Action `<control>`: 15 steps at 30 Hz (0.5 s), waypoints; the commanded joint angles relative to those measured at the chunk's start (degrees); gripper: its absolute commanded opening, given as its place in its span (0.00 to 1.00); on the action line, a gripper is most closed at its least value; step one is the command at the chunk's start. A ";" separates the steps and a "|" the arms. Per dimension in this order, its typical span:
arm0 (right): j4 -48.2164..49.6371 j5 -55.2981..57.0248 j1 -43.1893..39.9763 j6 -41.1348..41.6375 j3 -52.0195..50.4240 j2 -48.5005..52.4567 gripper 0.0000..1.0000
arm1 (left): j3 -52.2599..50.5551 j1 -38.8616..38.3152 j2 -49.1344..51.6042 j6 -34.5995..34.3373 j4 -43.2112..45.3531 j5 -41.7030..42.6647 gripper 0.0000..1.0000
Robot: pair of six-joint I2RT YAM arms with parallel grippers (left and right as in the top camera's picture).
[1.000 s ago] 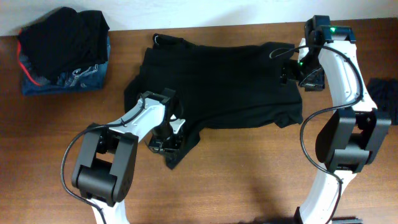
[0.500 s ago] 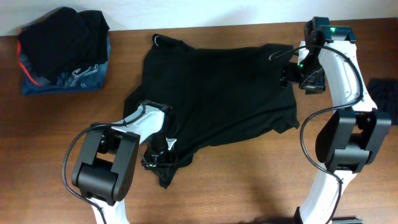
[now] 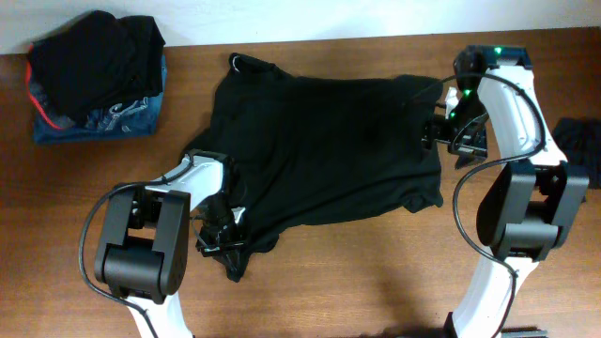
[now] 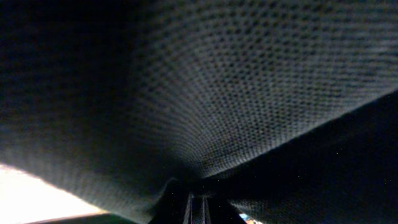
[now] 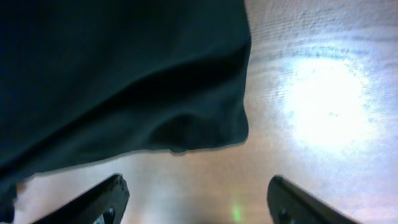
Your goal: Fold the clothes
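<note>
The left gripper (image 3: 223, 237) is seen closed tight on a bunch of black fabric at the near left corner of the T-shirt (image 3: 329, 150); in its wrist view the weave is pressed right up over the lens and the jaws are met with cloth caught between them. Compared with a second ago, this gripper has been drawn towards the near edge of the table (image 3: 376, 282), and the pinched corner has been pulled out with it into a longer tail. The body of the shirt has been dragged slightly the same way, so that its right hem now lies a little further from the right arm.

The right gripper (image 5: 198, 183) is held wide apart with nothing between its jaws; bare wood is seen under it and the shirt's edge lies just beyond its fingertips. The garment is spread, rumpled, across the middle of the table, not yet folded. The pull is judged to be a straightening step, so a flat layout is probably still needed before any fold. A pile of other garments (image 3: 94, 80) is left at the far left corner
</note>
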 commanded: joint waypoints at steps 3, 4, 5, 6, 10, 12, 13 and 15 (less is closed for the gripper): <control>4.20 -0.02 -0.37 6.93 -6.78 -5.92 0.75 | -1.14 0.94 2.56 -1.42 3.17 -7.74 0.08; 4.35 3.45 -0.87 8.92 -8.63 -8.26 0.75 | -1.14 0.94 2.56 -1.42 3.19 -7.74 0.08; 4.55 5.62 -1.44 9.88 -10.49 -10.21 0.76 | -1.14 0.94 2.56 -1.42 3.19 -7.72 0.08; 4.92 6.51 -2.08 9.81 -12.63 -12.13 0.77 | -1.14 0.94 2.56 -1.42 3.21 -7.72 0.08; 12.31 3.41 -5.35 9.18 -26.16 -19.28 0.82 | -1.14 0.94 2.56 -1.42 4.11 -7.28 0.08; 16.59 0.98 -6.60 9.14 -32.09 -20.65 0.82 | -1.14 0.94 2.56 -1.42 4.39 -7.30 0.08; 18.25 -0.07 -6.97 8.72 -33.86 -20.83 0.82 | -1.14 0.94 2.56 -1.42 4.37 -7.30 0.08; 24.55 -3.96 -7.85 6.84 -38.75 -20.83 0.82 | -1.14 0.94 2.56 -1.42 4.37 -7.30 0.08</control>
